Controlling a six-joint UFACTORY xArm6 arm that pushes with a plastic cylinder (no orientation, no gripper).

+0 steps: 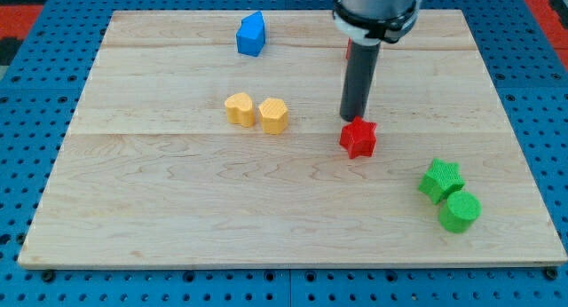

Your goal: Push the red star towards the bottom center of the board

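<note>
The red star (358, 137) lies on the wooden board (177, 192), right of the middle. My tip (353, 119) stands just above the star's top edge in the view, touching it or nearly so. The rod rises from there to the arm at the view's top. A small red bit (347, 50) shows behind the rod near the top; its shape is hidden.
A blue block (252, 35) sits near the top, left of the rod. A yellow heart (238, 108) and a yellow block (274, 114) lie side by side left of the star. A green star (441, 179) and green cylinder (460, 211) lie at the lower right.
</note>
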